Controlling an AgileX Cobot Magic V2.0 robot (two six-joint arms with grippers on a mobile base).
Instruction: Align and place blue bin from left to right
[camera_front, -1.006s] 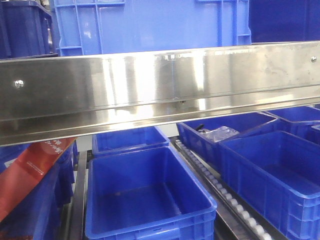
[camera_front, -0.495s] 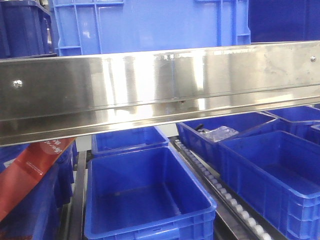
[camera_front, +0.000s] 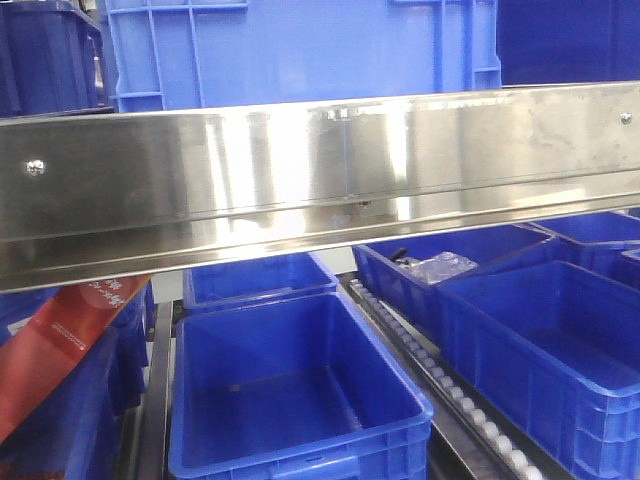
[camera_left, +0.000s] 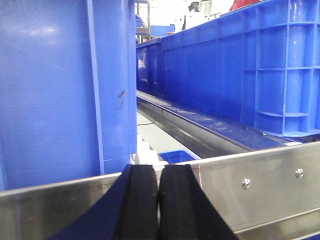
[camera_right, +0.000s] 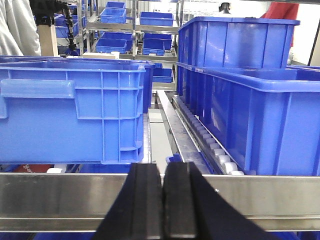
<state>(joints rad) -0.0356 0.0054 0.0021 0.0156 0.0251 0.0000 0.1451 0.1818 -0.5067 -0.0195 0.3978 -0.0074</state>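
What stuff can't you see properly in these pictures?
- Front view: the steel rail hides the light blue bin's bottom and the backs of the lower bins.
- Front view: clear packets in a far bin are too small to identify.
- Left wrist view: the left hand is cut off by the bottom edge.
- Right wrist view: the right hand likewise; both hands look shut.

blue bin (camera_front: 290, 395) | front edge not moved vs 1s ago

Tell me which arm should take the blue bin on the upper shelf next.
Probably right: the right gripper squarely faces the blue bin; the left gripper sees blue bin sides up close.
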